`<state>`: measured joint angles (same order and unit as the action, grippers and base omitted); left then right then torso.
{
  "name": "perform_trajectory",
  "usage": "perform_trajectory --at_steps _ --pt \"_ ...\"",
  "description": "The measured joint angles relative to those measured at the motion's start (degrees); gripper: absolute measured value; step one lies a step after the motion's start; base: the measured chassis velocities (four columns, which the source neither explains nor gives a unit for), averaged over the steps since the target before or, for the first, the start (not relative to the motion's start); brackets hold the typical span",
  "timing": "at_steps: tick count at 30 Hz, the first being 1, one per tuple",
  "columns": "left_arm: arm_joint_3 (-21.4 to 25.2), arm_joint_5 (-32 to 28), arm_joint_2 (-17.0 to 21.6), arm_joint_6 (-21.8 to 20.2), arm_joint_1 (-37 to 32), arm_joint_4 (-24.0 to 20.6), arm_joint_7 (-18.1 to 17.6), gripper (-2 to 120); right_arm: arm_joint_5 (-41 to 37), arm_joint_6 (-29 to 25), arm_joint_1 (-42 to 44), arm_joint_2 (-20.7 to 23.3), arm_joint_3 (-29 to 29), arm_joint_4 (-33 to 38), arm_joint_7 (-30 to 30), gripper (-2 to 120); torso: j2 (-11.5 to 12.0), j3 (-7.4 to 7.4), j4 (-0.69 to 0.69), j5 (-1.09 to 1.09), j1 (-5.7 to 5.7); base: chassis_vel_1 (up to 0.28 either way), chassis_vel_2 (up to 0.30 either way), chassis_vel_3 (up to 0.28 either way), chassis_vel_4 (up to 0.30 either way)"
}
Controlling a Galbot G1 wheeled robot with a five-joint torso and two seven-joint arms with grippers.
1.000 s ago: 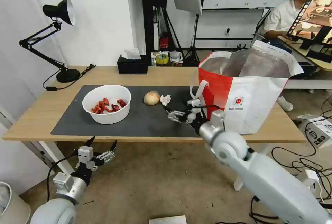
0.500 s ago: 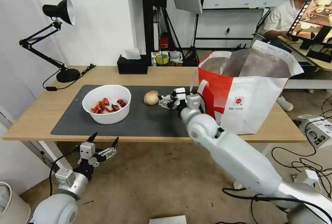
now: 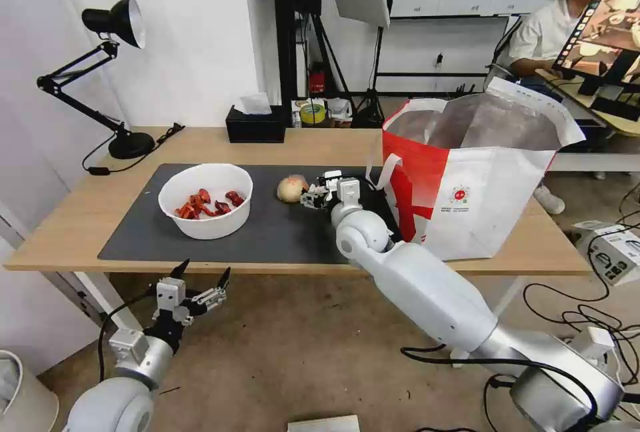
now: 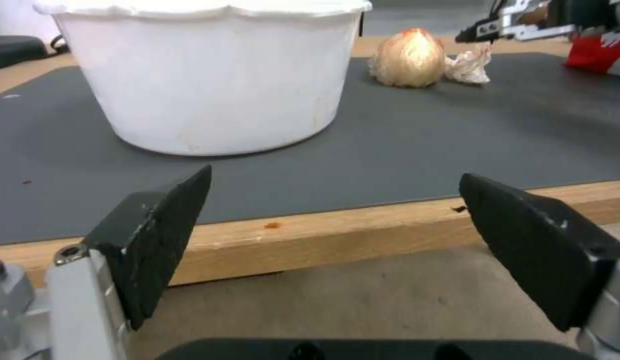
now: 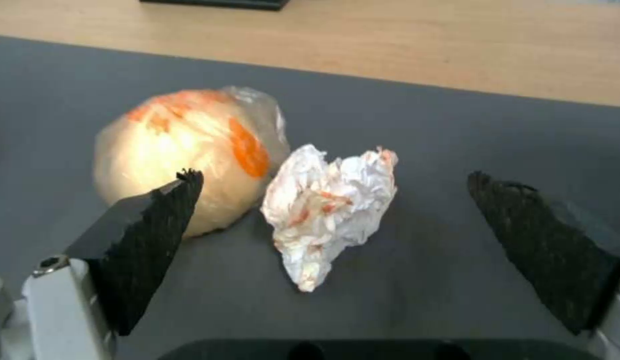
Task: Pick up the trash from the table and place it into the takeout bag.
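Head view: right gripper (image 3: pixel 308 197) over the grey mat (image 3: pixel 280 235), fingers spread apart, gripping nothing.
Right wrist view: crumpled tissue (image 5: pixel 330 207) lies on the mat between the spread fingers (image 5: pixel 146 235), not touched. Orange-stained.
Wrapped ball: tan wrapped ball (image 3: pixel 292 189) touching the tissue, at the tissue's 9 o'clock in the head view; one finger of the right gripper sits just in front of it in the wrist view.
Bowl: white bowl (image 3: pixel 205 200) with red scraps at 9 o'clock of the ball, apart from it, on the mat.
Takeout bag: takeout bag (image 3: pixel 477 172) stands open at 3 o'clock of the right gripper, on the table (image 3: pixel 80 219), loop handle hanging near the wrist.
Left gripper: left gripper (image 3: pixel 197 289) below the table's front edge, at 6 o'clock of the bowl, fingers wide apart, nothing in them.
Around: black tissue box (image 3: pixel 255 127) at the table's 12 o'clock edge; desk lamp (image 3: pixel 107 72) at 10 o'clock.
Obstruction: right arm covers the mat between gripper and bag.
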<state>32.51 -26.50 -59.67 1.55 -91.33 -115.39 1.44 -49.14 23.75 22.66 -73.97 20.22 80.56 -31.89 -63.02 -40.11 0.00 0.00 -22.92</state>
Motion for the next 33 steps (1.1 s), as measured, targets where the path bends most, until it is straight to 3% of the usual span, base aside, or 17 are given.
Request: perform_trajectory --at_steps 11,33 --pt "-0.48 0.02 -0.31 0.11 0.17 0.34 -0.03 100 2.52 0.50 -1.39 -2.57 0.08 -5.01 0.32 100 0.00 0.00 0.00 0.00 0.00 0.000 0.000 0.000 0.000" --pt "-1.08 0.02 -0.15 0.21 0.06 -0.05 -0.08 100 3.34 2.05 -2.00 -4.50 0.15 -8.05 -2.45 100 -0.01 0.00 0.00 0.00 0.00 0.000 0.000 0.000 0.000"
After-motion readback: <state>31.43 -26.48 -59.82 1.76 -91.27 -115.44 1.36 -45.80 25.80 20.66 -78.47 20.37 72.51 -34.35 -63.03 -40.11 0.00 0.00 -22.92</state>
